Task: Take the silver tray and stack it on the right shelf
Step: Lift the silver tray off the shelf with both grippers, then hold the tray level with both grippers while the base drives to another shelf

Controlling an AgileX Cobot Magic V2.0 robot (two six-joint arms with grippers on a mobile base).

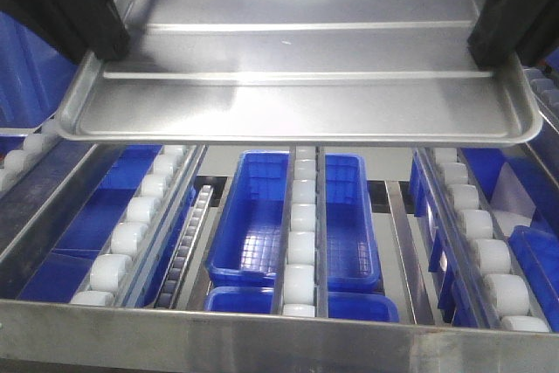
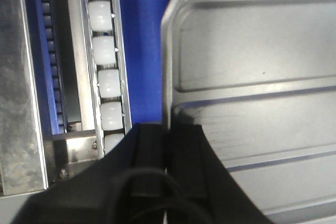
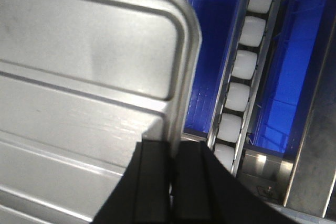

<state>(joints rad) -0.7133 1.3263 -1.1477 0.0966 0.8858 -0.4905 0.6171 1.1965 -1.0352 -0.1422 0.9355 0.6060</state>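
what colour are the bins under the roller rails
Bright blue. The bins show best in the exterior front-facing view.

Straight ahead of me lies the plain steel front rail [image 1: 262,334] of a roller rack. Three lanes of large white rollers run back from that rail: a left lane [image 1: 131,233], a middle lane [image 1: 301,216] and a right lane [image 1: 480,242]. A strip of small dark rollers [image 1: 186,238] runs back from the rail between the left and middle lanes. Behind the rail and lower down, a blue crate with a grid floor [image 1: 258,233] sits under the middle lane. A second blue crate [image 1: 240,300] sits just behind the rail. More blue crates [image 1: 534,259] show beside the left and right lanes.
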